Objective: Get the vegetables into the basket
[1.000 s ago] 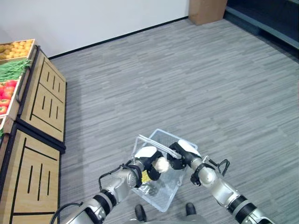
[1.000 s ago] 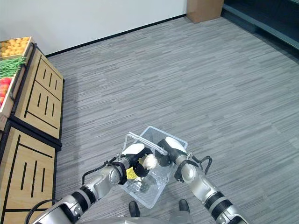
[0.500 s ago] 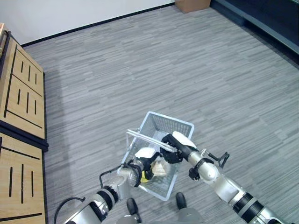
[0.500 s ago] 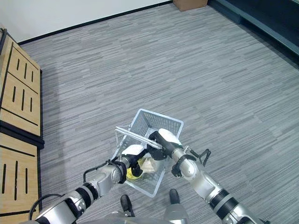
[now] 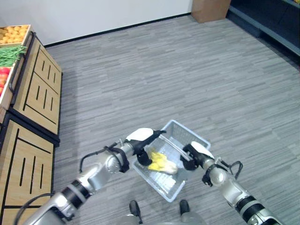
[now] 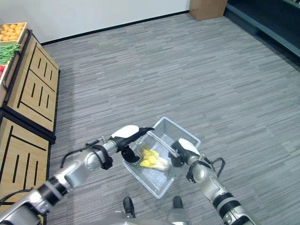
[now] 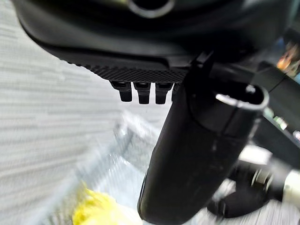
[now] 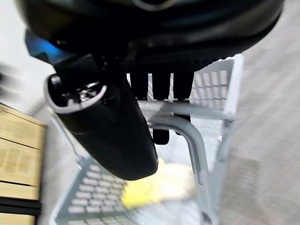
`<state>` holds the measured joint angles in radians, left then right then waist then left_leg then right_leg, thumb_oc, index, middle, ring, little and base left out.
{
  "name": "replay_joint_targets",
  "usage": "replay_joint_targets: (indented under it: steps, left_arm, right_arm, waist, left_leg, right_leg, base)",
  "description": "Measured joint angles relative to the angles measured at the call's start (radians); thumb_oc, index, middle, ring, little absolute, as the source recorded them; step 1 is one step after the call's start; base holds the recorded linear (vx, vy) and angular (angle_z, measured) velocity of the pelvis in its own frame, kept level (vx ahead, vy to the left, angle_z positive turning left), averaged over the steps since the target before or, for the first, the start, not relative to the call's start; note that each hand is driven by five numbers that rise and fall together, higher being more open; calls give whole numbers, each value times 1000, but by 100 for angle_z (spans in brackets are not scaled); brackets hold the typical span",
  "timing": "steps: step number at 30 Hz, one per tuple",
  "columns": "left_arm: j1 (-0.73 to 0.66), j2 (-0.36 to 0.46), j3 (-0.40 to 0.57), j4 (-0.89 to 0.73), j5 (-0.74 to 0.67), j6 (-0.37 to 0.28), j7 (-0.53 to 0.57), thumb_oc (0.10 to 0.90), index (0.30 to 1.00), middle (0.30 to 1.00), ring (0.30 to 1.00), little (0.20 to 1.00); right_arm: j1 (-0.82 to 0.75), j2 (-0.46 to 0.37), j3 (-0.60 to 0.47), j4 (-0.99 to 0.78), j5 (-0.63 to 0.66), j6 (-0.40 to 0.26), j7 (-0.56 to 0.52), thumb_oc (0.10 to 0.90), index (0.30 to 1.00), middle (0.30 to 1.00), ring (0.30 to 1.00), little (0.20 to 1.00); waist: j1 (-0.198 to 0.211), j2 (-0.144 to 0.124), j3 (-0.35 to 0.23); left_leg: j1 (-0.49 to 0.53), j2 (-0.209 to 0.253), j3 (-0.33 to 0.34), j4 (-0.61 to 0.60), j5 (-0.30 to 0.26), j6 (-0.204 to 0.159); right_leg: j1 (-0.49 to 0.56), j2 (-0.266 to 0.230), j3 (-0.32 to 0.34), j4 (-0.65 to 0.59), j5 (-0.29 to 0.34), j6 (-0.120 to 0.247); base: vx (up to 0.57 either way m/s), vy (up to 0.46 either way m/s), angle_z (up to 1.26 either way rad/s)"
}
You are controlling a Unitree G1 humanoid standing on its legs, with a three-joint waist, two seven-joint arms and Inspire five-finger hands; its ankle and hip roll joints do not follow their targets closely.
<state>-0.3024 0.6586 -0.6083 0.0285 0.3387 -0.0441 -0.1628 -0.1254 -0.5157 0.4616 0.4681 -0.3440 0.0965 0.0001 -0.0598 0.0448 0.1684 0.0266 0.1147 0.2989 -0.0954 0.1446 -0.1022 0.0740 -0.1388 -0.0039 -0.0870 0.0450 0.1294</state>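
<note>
- Vegetables: a yellow leafy one (image 5: 161,161) lies inside the pale plastic basket held low in front of the robot above the grey plank floor (image 5: 187,70).
- Right robot hand (image 5: 193,152) has its fingers curled over the basket's grey handle (image 8: 187,129), at the rim on the robot's right; the right wrist view shows the fingers hooked round the bar with the yellow vegetable below.
- Left robot hand (image 5: 140,138) is at the basket's left rim, fingers stretched out straight over the edge and holding nothing; its wrist view shows the short straight fingers (image 7: 143,91) above the plastic basket and the yellow vegetable (image 7: 96,211).
- Wooden produce stand (image 5: 37,93) runs along the robot's left, well apart from the basket; its slatted side panels face the open floor.
- On top of the stand sit crates: yellow-orange round produce (image 5: 14,33) farthest, green beans (image 5: 10,54) next, red produce (image 5: 2,77) nearer, cut off by the view's edge.
- White wall (image 5: 93,16) with a dark skirting closes the far side; a brown box-like block (image 5: 210,9) stands against it toward the right.
- Dark shelving (image 5: 267,18) lines the far right corner.
- Between stand, wall and shelving the floor is wide and open around the basket.
</note>
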Motion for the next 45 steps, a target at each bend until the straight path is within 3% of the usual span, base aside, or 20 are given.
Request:
replay_joint_targets:
  steps: [4, 7, 9, 10, 11, 13, 17, 18, 20, 22, 28, 34, 45]
  left_arm:
    - [35, 78, 61, -43, -88, -9, -46, 900, 1000, 1000, 1000, 1000]
    - [99, 86, 112, -40, -124, -17, -49, 900, 1000, 1000, 1000, 1000]
    - [131, -9, 129, 155, -97, -60, -12, 900, 1000, 1000, 1000, 1000]
    - [134, -105, 142, 284, -85, -40, 13, 900, 1000, 1000, 1000, 1000]
    - [159, -146, 150, 386, -82, -2, 42, 900, 1000, 1000, 1000, 1000]
    - [225, -217, 221, 542, -87, -13, 77, 900, 1000, 1000, 1000, 1000]
    - [294, -303, 258, 848, -57, 50, 203, 900, 1000, 1000, 1000, 1000]
    - [303, -318, 255, 988, 3, 59, 266, 900, 1000, 1000, 1000, 1000]
    - [317, -328, 256, 1061, 28, 91, 292, 900, 1000, 1000, 1000, 1000]
    - [314, -364, 334, 1175, 32, 107, 345, 900, 1000, 1000, 1000, 1000]
    - [348, -395, 425, 1241, -26, 112, 380, 900, 1000, 1000, 1000, 1000]
    - [346, -424, 423, 1229, -65, 108, 384, 900, 1000, 1000, 1000, 1000]
    - [347, -421, 406, 1219, -74, 109, 388, 900, 1000, 1000, 1000, 1000]
  right_arm:
    - [43, -6, -86, 40, -2, -8, -2, 400, 300, 300, 300, 300]
    - [83, -22, -139, 60, -3, -13, -11, 400, 300, 300, 300, 300]
    - [102, -23, -145, 127, -11, -23, -38, 400, 300, 300, 300, 300]
    - [103, -16, -146, 166, -12, -21, -43, 400, 300, 300, 300, 300]
    - [107, -4, -150, 196, -12, -23, -46, 400, 300, 300, 300, 300]
    - [139, 26, -186, 239, -11, -41, -77, 400, 300, 300, 300, 300]
    - [180, 92, -211, 430, 8, -39, -116, 400, 300, 300, 300, 300]
    - [177, 133, -221, 501, 49, -53, -141, 400, 300, 300, 300, 300]
    - [190, 157, -219, 521, 83, -59, -145, 400, 300, 300, 300, 300]
    - [193, 200, -238, 562, 138, -78, -157, 400, 300, 300, 300, 300]
    - [220, 226, -242, 624, 197, -87, -167, 400, 300, 300, 300, 300]
    - [208, 243, -241, 691, 206, -105, -172, 400, 300, 300, 300, 300]
    - [199, 249, -240, 739, 239, -117, -169, 400, 300, 300, 300, 300]
  waist:
    - [12, -1, -1]
    - [22, -4, -4]
    - [21, -11, -37]
    - [23, -10, -57]
    - [22, -22, -66]
    - [13, -38, -77]
    - [21, -78, -100]
    - [21, -86, -104]
    - [19, -86, -105]
    - [21, -84, -115]
    - [25, -80, -146]
    - [38, -80, -171]
    - [43, -89, -165]
  left_leg:
    - [14, -1, -12, 0, 0, 0]
    - [16, -2, -34, 0, 0, -1]
    - [10, -3, -43, 0, -3, -7]
    - [12, -6, -45, 0, -3, -7]
    - [7, -4, -48, 0, -3, -7]
    - [5, 0, -54, 0, 0, -10]
    - [0, 1, -70, 0, 4, -8]
    - [-10, 2, -72, 0, 3, -6]
    - [-9, 2, -71, 0, -2, -7]
    - [-5, 2, -66, 0, -13, -20]
    - [-5, 3, -54, 0, -18, -26]
    - [-7, 7, -53, 0, -19, -27]
    - [-8, 6, -53, 0, -15, -22]
  right_leg:
    - [21, 0, -11, 0, 0, 0]
    - [35, 0, -31, 0, -1, -1]
    - [34, 1, -40, 0, -7, -2]
    - [37, -2, -42, 0, -11, -2]
    - [33, -1, -44, 0, -12, -2]
    - [33, 3, -50, 0, -12, -4]
    - [38, 6, -69, -1, -18, -11]
    - [29, 6, -72, -1, -18, -12]
    - [27, 5, -71, -2, -19, -12]
    - [29, 6, -66, -5, -20, -12]
    - [21, 5, -55, -5, -24, -10]
    - [18, 8, -54, -5, -24, -10]
    - [17, 8, -54, -5, -24, -12]
  base:
    - [8, 9, 8]
    - [6, 1, 20]
    - [2, 1, 15]
    - [-15, 7, 9]
    - [0, 0, 0]
    - [-11, -4, 4]
    - [-14, -3, 14]
    - [5, 17, 5]
    - [0, 0, 0]
    - [11, 15, -4]
    - [12, 7, -5]
    - [0, 1, -1]
    - [1, 3, 0]
